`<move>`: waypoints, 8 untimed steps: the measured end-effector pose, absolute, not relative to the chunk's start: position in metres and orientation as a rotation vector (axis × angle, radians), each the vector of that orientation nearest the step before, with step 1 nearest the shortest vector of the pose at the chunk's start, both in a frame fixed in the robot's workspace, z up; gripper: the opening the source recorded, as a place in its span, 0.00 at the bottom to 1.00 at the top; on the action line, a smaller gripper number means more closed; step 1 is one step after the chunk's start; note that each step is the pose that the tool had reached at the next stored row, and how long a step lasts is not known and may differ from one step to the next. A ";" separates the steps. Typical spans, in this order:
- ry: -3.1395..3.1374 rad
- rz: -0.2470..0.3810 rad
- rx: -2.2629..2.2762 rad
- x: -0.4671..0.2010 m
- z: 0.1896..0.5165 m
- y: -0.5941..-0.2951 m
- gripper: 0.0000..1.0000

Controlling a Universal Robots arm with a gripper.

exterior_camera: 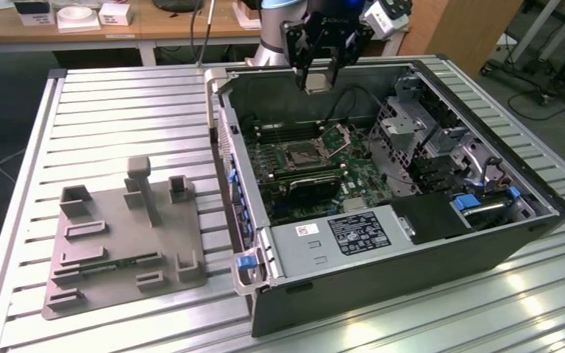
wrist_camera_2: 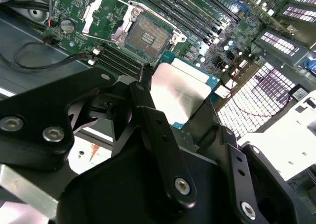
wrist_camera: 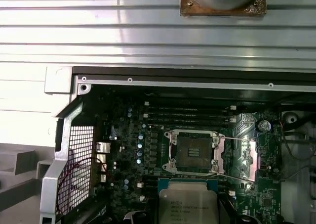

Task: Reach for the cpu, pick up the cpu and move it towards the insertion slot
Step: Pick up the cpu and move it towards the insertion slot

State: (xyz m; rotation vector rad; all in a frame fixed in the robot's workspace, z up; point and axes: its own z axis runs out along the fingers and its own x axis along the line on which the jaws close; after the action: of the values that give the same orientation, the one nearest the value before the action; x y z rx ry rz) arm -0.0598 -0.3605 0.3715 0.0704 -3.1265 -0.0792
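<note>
My gripper (exterior_camera: 318,73) hangs above the far edge of the open computer case, shut on the cpu (exterior_camera: 316,81). In the second wrist view the cpu (wrist_camera_2: 180,91) is a flat silvery square with a thin teal rim, clamped at its sides between the black fingers (wrist_camera_2: 145,112). The insertion slot (exterior_camera: 300,155) lies lower down on the green motherboard, well apart from the chip. Its silver frame is open around a dark centre (wrist_camera_2: 146,34), and the lid stands raised beside it. In the first wrist view the cpu (wrist_camera: 187,204) sits just short of the insertion slot (wrist_camera: 193,152).
The case's walls (exterior_camera: 220,125) rise around the motherboard. A drive cage (exterior_camera: 428,136) and a power supply (exterior_camera: 346,232) crowd the exterior view's right and near side. A grey fixture tray (exterior_camera: 126,235) with a green memory stick (exterior_camera: 114,265) rests on the slatted metal table (exterior_camera: 115,110).
</note>
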 end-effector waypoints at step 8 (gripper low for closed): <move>-3.128 -0.080 0.022 -0.058 0.370 -0.358 0.55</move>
State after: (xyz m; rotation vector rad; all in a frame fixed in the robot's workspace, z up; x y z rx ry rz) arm -0.0578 -0.3582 0.3703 0.0216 -3.1281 -0.0798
